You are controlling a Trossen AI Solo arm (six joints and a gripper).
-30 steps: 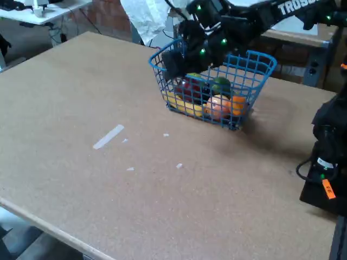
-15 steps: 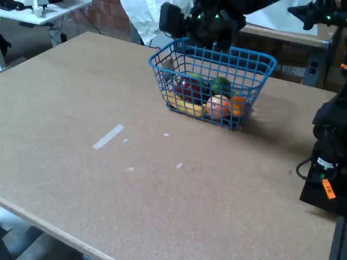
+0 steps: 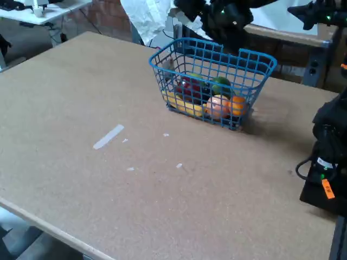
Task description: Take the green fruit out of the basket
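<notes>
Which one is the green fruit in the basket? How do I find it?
Look for the blue wire basket at the far side of the brown table. Inside, behind the peach-coloured fruit and the orange fruit, sits the green fruit: dark green, smooth and round.

One basket (image 3: 255, 67), one dark green fruit (image 3: 220, 85).

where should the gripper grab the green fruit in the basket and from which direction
Best guess: come straight down through the open top of the basket, since the mesh walls block every sideways approach. Close across the rounded upper part of the green fruit, the only part exposed. It sits toward the back, with the orange fruit and other fruit packed close, so finger room looks tight.
</notes>
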